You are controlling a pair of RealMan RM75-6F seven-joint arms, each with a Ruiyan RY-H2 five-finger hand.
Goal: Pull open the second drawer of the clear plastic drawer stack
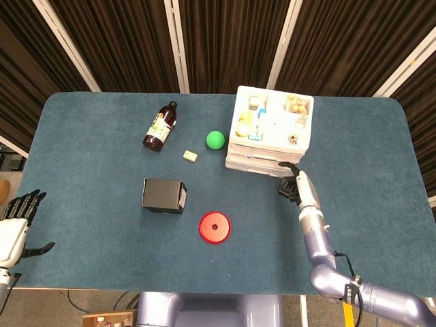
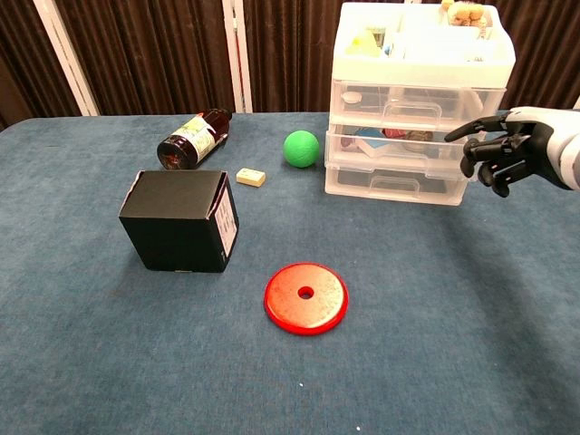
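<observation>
Clear plastic makes the stack (image 2: pixel 419 100) hard to read: it stands at the upper right of the chest view on the blue tabletop (image 2: pixel 435 317), and the second drawer (image 2: pixel 408 145) sits shut between the upper and the bottom one, its handle small and see-through. The right hand (image 2: pixel 507 152) hangs at the right edge of that view, just beside the stack's front right corner, fingers (image 2: pixel 478 149) curled inward and grasping nothing. From here the likeliest slip is hooking the wrong drawer, since the handles lie close above one another. The hand is also off to the side of the handle, so a pull from there could skew the drawer or drag the light stack forward. The left hand (image 1: pixel 13 228), lower left of the head view, is spread and empty.
</observation>
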